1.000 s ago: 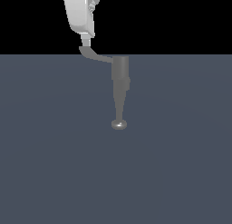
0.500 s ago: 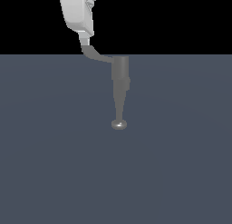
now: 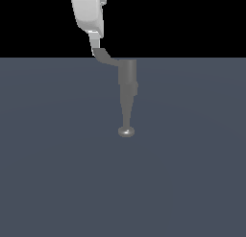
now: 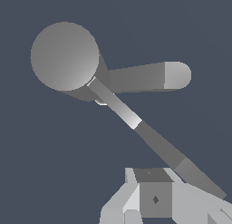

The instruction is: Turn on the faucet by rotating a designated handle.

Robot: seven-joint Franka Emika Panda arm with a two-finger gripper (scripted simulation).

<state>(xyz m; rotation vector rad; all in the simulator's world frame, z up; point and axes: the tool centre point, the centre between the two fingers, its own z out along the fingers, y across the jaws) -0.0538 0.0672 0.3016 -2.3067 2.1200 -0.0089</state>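
Contact: I am keeping the white glossy claw (image 3: 97,48) beside the thin grey lever handle's (image 3: 106,57) upturned end.
Claw state: I cannot tell.
Method: I am planning a steady sideways push around the matte grey faucet (image 3: 127,87) cylinder.

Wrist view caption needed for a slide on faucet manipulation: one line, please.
Simulated gripper at the outer end of the grey handle, which runs from the faucet body, spout angled apart.

A flat slate-grey floor (image 3: 57,183) meets a plain black backdrop (image 3: 192,20).
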